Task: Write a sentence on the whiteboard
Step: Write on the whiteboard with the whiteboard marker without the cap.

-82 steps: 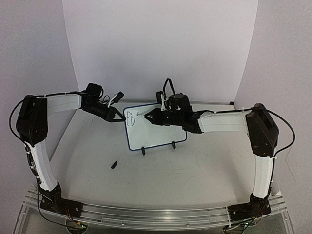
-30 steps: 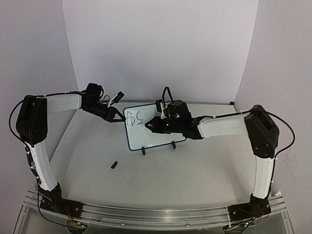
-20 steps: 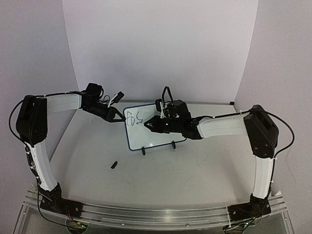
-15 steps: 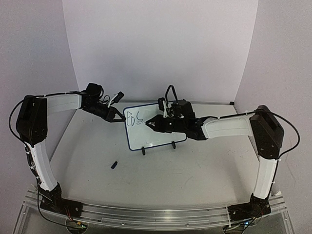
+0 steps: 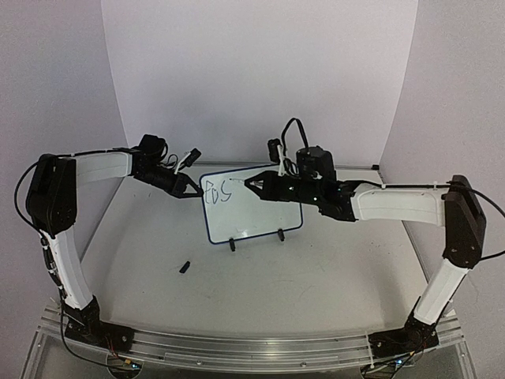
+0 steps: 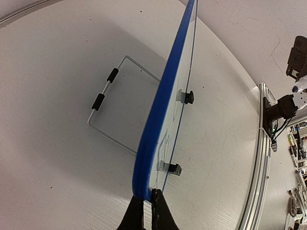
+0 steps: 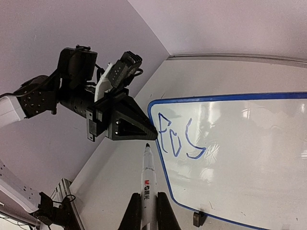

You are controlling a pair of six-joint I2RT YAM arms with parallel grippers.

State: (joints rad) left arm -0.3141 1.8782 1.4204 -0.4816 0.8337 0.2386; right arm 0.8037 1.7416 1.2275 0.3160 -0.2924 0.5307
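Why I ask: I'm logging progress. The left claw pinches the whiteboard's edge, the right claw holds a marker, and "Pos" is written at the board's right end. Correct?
Not quite: the top view shows "Pos" at the whiteboard's left end, next to the left claw. The rest holds: the left claw pinches the edge and the right claw holds the marker.

My left fingers (image 6: 162,218) are pinched on the bottom corner of the whiteboard (image 6: 166,108). I see the board edge-on, its blue frame running up and right out of shot. Faint marker strokes (image 6: 165,142) show on its face, unreadable from this angle. Two black clip feet (image 6: 188,97) (image 6: 171,168) stick out to the right. A wire stand (image 6: 98,101) lies on the counter (image 6: 57,72) behind the board. A metal rail (image 6: 259,158) runs along the right edge.
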